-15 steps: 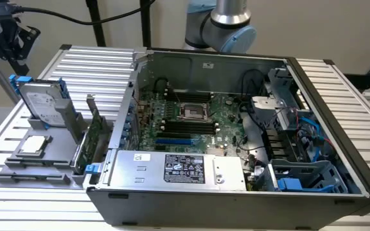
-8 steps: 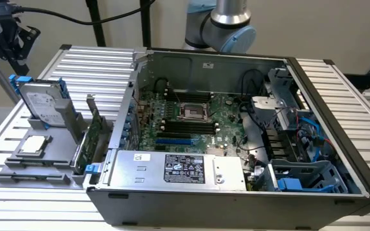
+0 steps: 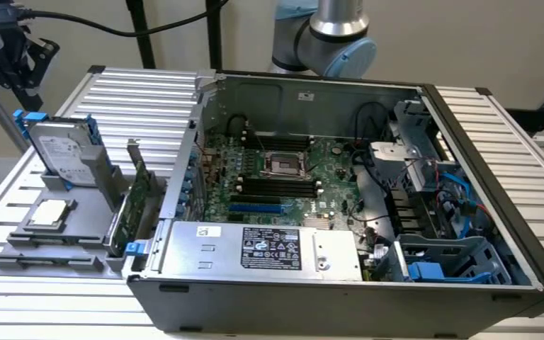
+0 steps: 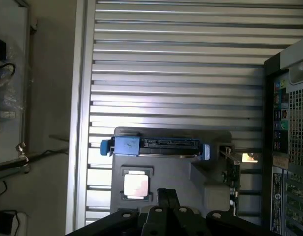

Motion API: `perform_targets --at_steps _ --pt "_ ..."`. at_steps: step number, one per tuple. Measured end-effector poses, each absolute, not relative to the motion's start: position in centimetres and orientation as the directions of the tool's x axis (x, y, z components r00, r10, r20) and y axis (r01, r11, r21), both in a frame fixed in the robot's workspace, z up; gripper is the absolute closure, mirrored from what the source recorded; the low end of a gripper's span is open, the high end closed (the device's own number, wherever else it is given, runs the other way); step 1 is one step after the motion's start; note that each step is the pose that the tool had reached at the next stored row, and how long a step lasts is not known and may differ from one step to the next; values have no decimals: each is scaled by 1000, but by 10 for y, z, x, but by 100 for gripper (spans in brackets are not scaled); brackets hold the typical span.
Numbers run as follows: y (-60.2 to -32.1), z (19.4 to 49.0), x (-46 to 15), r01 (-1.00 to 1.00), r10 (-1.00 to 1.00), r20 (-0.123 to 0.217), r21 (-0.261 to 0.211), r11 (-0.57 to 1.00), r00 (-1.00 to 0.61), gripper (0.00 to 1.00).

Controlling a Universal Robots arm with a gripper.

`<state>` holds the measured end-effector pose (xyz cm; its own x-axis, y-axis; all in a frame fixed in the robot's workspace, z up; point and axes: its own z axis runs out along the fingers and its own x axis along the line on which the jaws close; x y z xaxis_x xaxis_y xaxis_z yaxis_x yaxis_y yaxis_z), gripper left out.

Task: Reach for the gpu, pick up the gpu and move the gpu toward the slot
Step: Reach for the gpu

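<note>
The thin green circuit-board gpu [image 3: 142,195] carries a silver metal bracket. The flat silver hard drive [image 3: 62,150] has a bright blue frame. The small square processor chip [image 3: 50,212] is silver, and its moulded holder [image 3: 17,262] is plain grey. The ribbed aluminium tabletop [image 3: 139,92] is striped pale silver. The black computer case [image 3: 348,308] shows a green motherboard [image 3: 296,184], seemingly with one blue strip.

The thin green gpu [image 3: 142,195] stands on edge in the gray holder [image 3: 59,244] beside the case [image 3: 348,304].

Ribbed bare-metal table [image 3: 139,92] gleaming around the matt dark computer case [image 3: 329,301]. Just beside the case, the gpu [image 3: 142,195]: green circuit board, silvery metal bracket. Farther from the case, hard drive [image 3: 64,152] in shiny metal and blue plastic, on a matt grey plastic holder [image 3: 45,261].
</note>
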<state>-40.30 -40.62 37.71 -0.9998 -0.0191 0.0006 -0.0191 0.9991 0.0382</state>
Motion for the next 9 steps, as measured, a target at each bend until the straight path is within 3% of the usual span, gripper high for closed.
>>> perform_targets --at_steps 9 --pt "-421 375 -386 -19 -19 1 38 999 -1000 89"
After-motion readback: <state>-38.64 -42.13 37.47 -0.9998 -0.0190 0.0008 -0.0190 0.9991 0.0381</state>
